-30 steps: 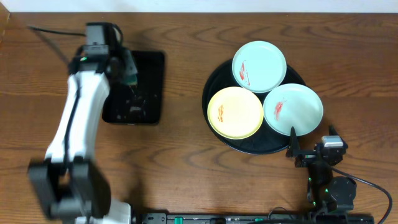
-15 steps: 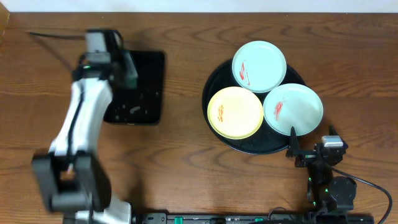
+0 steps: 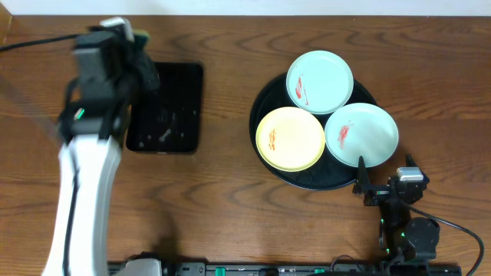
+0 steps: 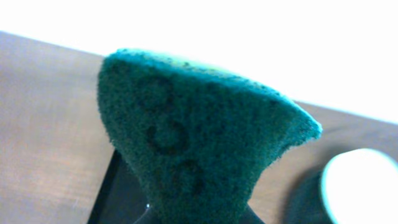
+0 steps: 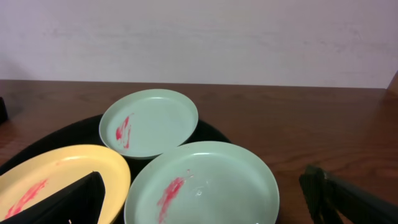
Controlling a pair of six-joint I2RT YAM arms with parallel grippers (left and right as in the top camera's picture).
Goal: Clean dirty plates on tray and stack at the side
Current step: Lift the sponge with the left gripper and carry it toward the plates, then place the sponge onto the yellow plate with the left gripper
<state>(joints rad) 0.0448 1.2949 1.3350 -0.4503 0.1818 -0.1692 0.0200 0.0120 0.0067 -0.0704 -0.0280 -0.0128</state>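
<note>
Three plates lie on the round black tray [image 3: 259,103]: a mint one [image 3: 320,81] at the back with a red smear, a yellow one [image 3: 290,138] with orange smears, and a second mint one [image 3: 361,135] with a red smear. My left gripper [image 3: 136,52] is raised over the far left of the table, shut on a dark green sponge [image 4: 199,137] that fills the left wrist view. My right gripper [image 5: 208,208] stands open and raised by the tray's near edge, its fingers above the near right edge of the near mint plate [image 5: 202,186] without touching it.
A smaller rectangular black tray [image 3: 167,107], wet and speckled, lies at the left just right of my left arm. Brown wooden table surrounds both trays. A cable trails off at the far left.
My left arm has risen from the rectangular tray with the sponge and swung a little left. The right arm and the plates have not moved.
</note>
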